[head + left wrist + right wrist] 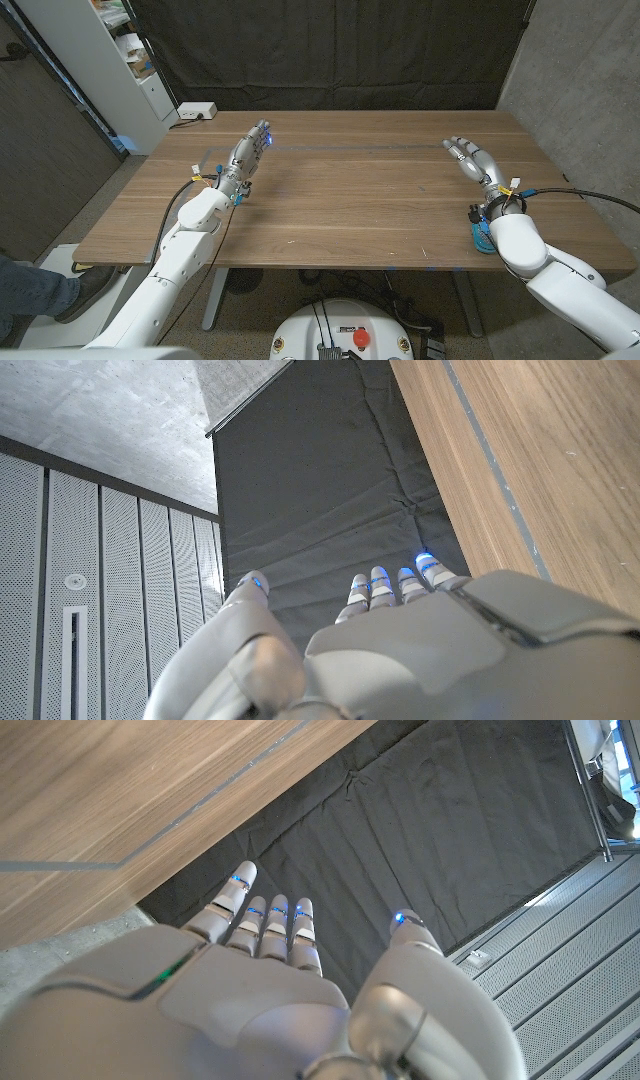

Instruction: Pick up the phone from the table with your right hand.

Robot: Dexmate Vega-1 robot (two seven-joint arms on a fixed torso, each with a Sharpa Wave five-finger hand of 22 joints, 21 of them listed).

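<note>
A wooden table (350,210) with a brown grain stood in the middle of the scene. A thin blue line (340,148) ran along its far part. Behind the table hung a black curtain (330,50). On the far left stood a white shelf (120,60) with some items on it, and a white power strip (196,111) lay on the table's far left corner. On the right was a grey concrete wall (585,80). At the near left edge a person's leg in jeans with a dark shoe (45,290) was visible.

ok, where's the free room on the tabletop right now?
Broad bare wood between left hand and right hand, running to the table near edge. Nothing crowds it; no phone visible. Power strip sits on the far left corner.
</note>
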